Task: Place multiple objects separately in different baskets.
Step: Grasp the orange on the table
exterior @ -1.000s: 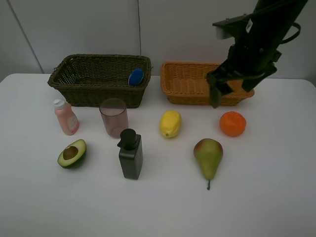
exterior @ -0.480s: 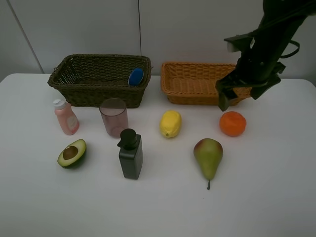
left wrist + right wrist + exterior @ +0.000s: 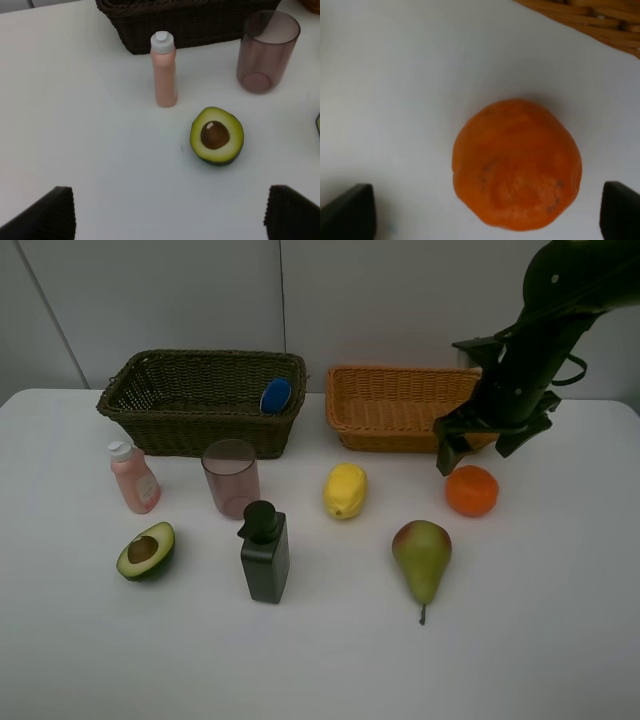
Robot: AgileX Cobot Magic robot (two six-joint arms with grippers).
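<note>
At the right of the frame, just below the tan basket (image 3: 385, 410), the orange (image 3: 471, 490) sits on the table (image 3: 560, 620), clear of the pear (image 3: 421, 558) and the lemon (image 3: 345, 490). It is round, so no axis matters. What counts is that it lies almost straight beneath the right gripper (image 3: 477, 448), which hangs just above it. The wrist view shows the fingers (image 3: 350, 212) spread wide with nothing held and the orange framed between them, a shade nearer one than the other. A straight drop should straddle it, I judge. The left gripper (image 3: 175, 212), also wide open and empty, is well apart, high above the table.
</note>
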